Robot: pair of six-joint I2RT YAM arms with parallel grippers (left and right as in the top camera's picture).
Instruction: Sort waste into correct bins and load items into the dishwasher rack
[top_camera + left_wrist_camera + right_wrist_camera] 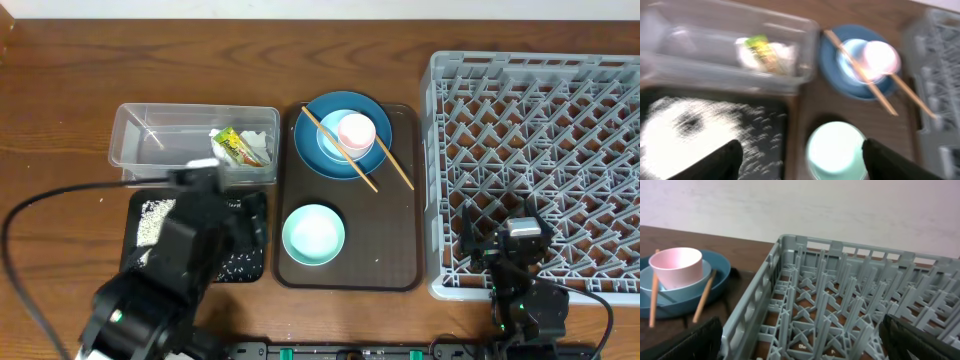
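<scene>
Left claw (801, 147) was spread wide, with nothing between the fingers (726, 161). The left arm hung over the black tray (256, 232), and its wrist cam looked down across the seam between that tray and the brown serving tray (395, 240).

Right claw (800, 330) was also wide and held nothing. It sat over the near left part of the dishwasher rack (560, 120), which stood right of the brown tray.

Waste:
- The rice (150, 222) was in the black tray, a dense patch at its left end and loose grains toward the right.
- The yellow-green wrapper (235, 147) was inside the clear tub (145, 140), at its right end.
- The white tissue (263, 150) was in the tub too, touching the wrapper. The wrist view was too blurred to say which lay on top.

Dishes, all on the brown tray:
- The blue plate (312, 150) was at the back.
- The light-blue bowl (330, 142) sat on the plate.
- The pink cup (356, 130) sat in that bowl.
- The chopsticks (362, 172) lay diagonally across the stack, with their ends running past the plate rim toward the rack side.
- The mint bowl (313, 235) stood upright at the front left of the tray, apart from the plate.
</scene>
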